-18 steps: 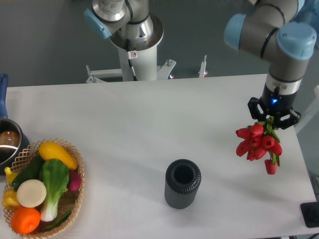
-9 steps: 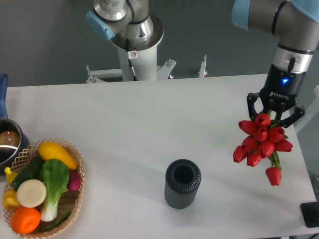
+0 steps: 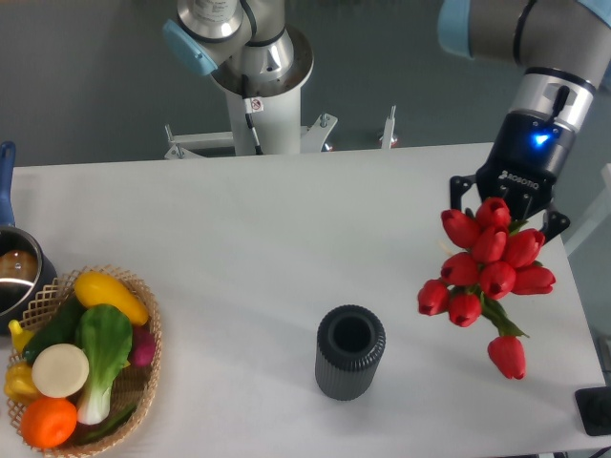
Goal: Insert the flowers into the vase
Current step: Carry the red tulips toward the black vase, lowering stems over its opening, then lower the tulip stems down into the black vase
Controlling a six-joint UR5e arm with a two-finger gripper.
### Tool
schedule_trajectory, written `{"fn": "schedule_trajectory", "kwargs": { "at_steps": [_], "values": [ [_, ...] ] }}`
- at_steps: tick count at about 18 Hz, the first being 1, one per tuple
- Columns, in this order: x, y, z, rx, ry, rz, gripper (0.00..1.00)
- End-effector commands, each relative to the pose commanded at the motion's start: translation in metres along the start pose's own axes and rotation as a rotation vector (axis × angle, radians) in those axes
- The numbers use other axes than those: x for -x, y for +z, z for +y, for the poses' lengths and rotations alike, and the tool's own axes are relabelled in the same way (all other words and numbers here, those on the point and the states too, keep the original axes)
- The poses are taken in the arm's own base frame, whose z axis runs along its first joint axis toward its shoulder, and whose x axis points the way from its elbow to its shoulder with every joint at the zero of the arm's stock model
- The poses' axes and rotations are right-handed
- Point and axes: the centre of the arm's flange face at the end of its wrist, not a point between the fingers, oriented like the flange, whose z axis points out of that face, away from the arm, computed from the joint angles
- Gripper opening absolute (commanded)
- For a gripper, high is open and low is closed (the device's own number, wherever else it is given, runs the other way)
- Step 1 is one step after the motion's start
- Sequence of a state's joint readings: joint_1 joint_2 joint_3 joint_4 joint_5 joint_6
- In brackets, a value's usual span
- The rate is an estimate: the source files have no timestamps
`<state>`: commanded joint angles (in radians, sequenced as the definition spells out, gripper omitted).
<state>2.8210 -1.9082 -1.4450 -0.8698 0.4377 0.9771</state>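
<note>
The flowers (image 3: 487,267), a bunch of red tulips with green stems, hang in the air over the right side of the table. My gripper (image 3: 504,202) is shut on their stems from above, its fingers mostly hidden behind the blooms. One tulip (image 3: 507,355) droops lower than the others. The vase (image 3: 350,351), a dark grey ribbed cylinder with a round open mouth, stands upright on the table, down and to the left of the bunch, apart from it.
A wicker basket (image 3: 151,329) of vegetables sits at the front left. A metal pot (image 3: 17,272) with a blue handle is at the left edge. The arm's white base (image 3: 263,105) stands behind the table. A dark object (image 3: 594,410) lies at the front right corner.
The gripper has risen and shifted left toward the vase with the flowers in it. The bunch appears larger and sits closer to the vase.
</note>
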Motion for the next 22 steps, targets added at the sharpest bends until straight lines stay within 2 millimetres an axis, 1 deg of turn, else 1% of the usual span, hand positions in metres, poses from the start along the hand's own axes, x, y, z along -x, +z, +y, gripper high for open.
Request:
{"fn": "schedule_trajectory", "kwargs": {
  "at_steps": [1, 5, 8, 11, 13, 15, 16, 18, 22],
  "values": [
    [0.0, 0.003, 0.001, -0.038, -0.006, 0.031, 0.0],
    [-0.01, 0.009, -0.009, -0.154, -0.012, 0.122, 0.0],
    [-0.008, 0.021, -0.001, -0.229, -0.04, 0.194, 0.0],
    [-0.01, 0.036, 0.003, -0.233, -0.05, 0.221, 0.0],
    [-0.009, 0.042, 0.005, -0.24, -0.055, 0.235, 0.0],
    [-0.011, 0.046, 0.002, -0.261, -0.052, 0.254, 0.0],
    [-0.008, 0.048, 0.004, -0.262, -0.057, 0.259, 0.0],
    [-0.009, 0.062, 0.006, -0.259, -0.055, 0.277, 0.0],
    [0.001, 0.069, 0.012, -0.258, -0.061, 0.28, 0.0]
  ]
}}
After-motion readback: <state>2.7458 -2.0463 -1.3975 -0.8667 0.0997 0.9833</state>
